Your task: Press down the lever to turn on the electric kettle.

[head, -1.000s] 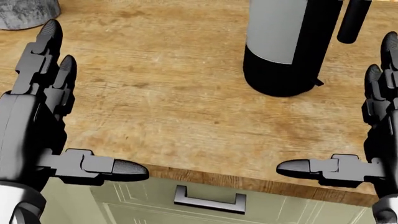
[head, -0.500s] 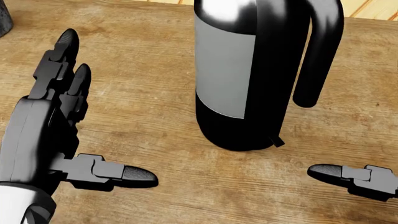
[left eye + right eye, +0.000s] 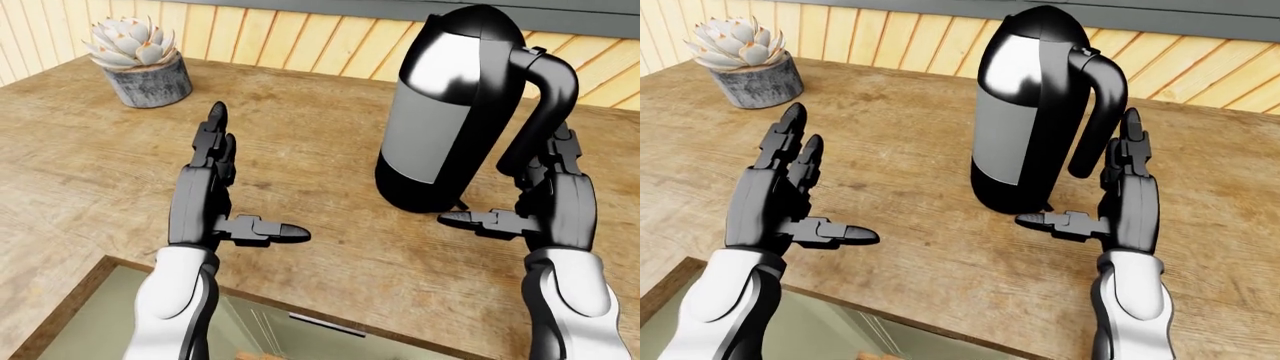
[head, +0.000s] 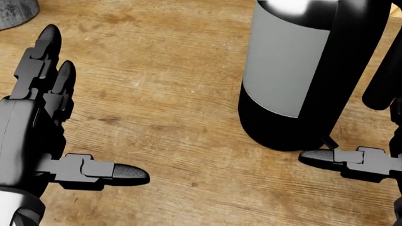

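**Two open hands, one kettle, lever not yet pressed**

Two hands were raised over the wooden counter [image 3: 910, 247], and one electric kettle [image 3: 1025, 112] stood on it right of centre, toward the far side, upright with its handle [image 3: 1098, 112] turned to the right. One potted succulent [image 3: 745, 64] sat at the far left, well apart from everything else.

The left hand [image 3: 775, 199] hung palm-inward to the left of the kettle, fingers straight and spread, thumb pointing right, gripping nothing. The right hand [image 3: 1120, 202] stood just beside the handle on its right, fingers likewise extended and released; its thumb [image 4: 326, 157] reached toward the kettle's base, close to a small dark tab [image 4: 330, 141] low on the body under the handle, which is probably the lever, though it is too small to be sure.

Judged from this, the approach step was in hand and the press itself not yet done. The next move would call for the right hand to bring a fingertip or the thumb over that tab and push straight down, without shoving the kettle sideways.
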